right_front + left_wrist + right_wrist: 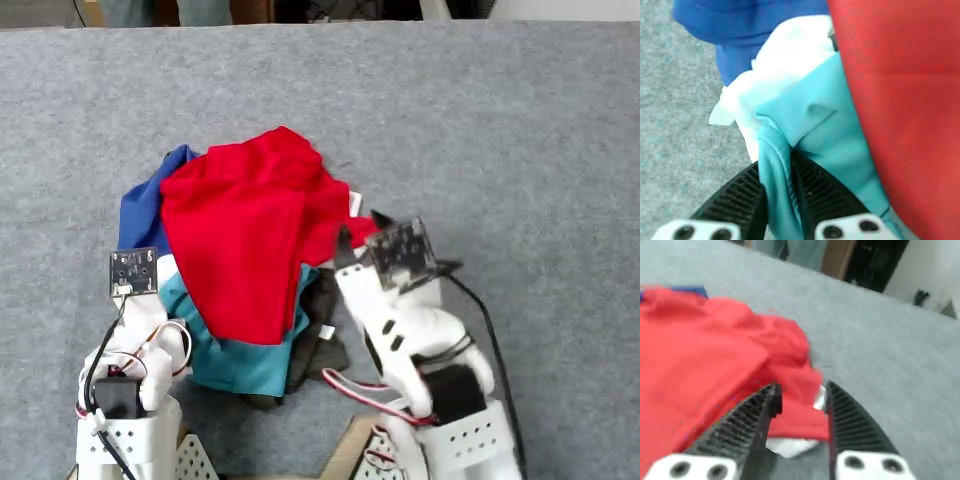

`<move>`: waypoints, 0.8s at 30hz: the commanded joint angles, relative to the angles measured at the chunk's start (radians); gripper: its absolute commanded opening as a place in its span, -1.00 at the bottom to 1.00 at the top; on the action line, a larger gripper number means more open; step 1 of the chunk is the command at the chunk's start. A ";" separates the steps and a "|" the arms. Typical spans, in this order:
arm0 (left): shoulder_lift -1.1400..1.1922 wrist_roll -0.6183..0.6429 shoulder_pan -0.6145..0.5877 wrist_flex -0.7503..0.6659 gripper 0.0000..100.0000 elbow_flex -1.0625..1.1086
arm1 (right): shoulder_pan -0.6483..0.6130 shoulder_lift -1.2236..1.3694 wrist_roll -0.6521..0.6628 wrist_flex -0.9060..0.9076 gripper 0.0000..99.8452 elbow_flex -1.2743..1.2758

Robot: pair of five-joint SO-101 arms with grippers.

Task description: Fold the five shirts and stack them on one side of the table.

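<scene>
the left pincer [776,167] is clenched on a bunched fold of the teal shirt [810,125], with the cloth pinched between its ribbed pads. that shirt lies under the red shirt [900,100], and a white shirt [785,60] and a blue shirt [750,20] lie just beside it. the right pincer [801,395] is released, its jaws apart over the red shirt's near edge, gripping nothing. in the high view all five lie in one heap near the arms, a dark shirt [322,335] lowest, on the grey table [520,130]. the risk, as i judge it: a pull on the teal fold drags the red shirt along, since it lies on top, and rumples the heap. the fold is thin and may slip out. the right pincer, closing here, may catch only an edge.
</scene>
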 commanded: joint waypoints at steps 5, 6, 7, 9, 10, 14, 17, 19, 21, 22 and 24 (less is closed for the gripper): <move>-0.003 0.009 0.013 0.006 -0.94 0.008 | -0.098 0.604 -0.089 0.029 -0.47 -0.481; -0.003 0.009 0.013 0.006 -0.94 0.008 | -0.117 0.673 -0.087 0.049 -0.45 -0.519; -0.003 0.009 0.013 0.006 -0.94 0.008 | -0.137 0.743 -0.087 0.071 -0.44 -0.558; -0.003 0.009 0.013 0.006 -0.94 0.008 | -0.183 0.885 -0.086 0.124 -0.42 -0.638; -0.003 0.008 0.013 0.006 -0.94 0.008 | -0.204 0.954 -0.087 0.155 -0.40 -0.685; -0.003 0.009 0.012 0.006 -0.94 0.008 | -0.233 1.264 -0.094 0.117 -0.40 -0.839; -0.003 0.009 0.012 0.006 -0.94 0.008 | -0.227 1.500 -0.094 0.044 -0.40 -0.938; -0.003 0.009 0.012 0.006 -0.94 0.008 | -0.221 1.630 -0.086 0.049 -0.44 -1.006; -0.003 0.009 0.013 0.006 -0.94 0.008 | -0.195 1.689 -0.087 0.061 -0.67 -1.061; -0.003 0.009 0.013 0.006 -0.94 0.008 | -0.175 1.699 -0.089 0.061 -0.85 -1.076; -0.003 0.014 0.015 0.006 -0.94 0.008 | -0.141 1.690 -0.089 0.068 -0.93 -1.096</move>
